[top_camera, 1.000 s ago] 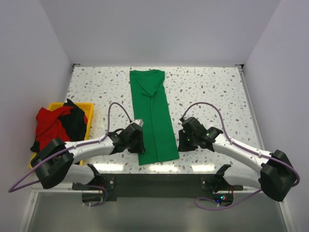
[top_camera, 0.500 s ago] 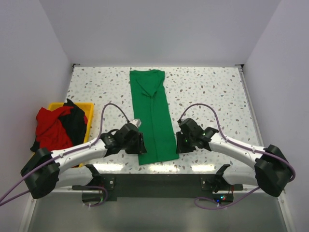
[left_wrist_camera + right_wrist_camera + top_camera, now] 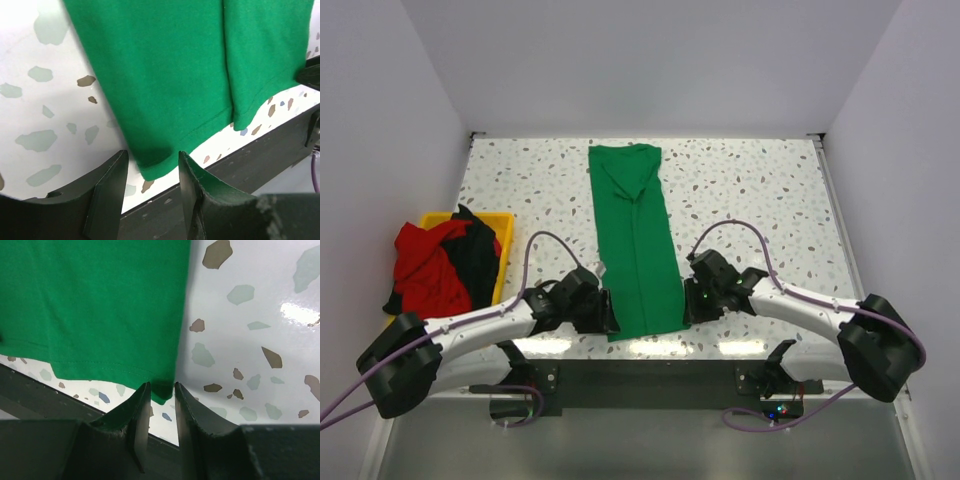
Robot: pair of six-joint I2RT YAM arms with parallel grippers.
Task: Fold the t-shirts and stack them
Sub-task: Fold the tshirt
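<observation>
Left gripper (image 3: 151, 162), jaws apart, and right gripper (image 3: 161, 390), grip unclear, straddle near corners of green t-shirt (image 3: 635, 240) stretching away.

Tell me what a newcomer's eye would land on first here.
A bright green t-shirt, folded into a long strip, runs down the middle of the speckled table. The left gripper and right gripper each straddle one of its near corners, jaws apart. At the left edge, red and black shirts spill from a yellow bin.

A yellow plastic bin (image 3: 506, 250) sits at the left edge of the speckled counter (image 3: 750, 180), which has white walls around it.
</observation>
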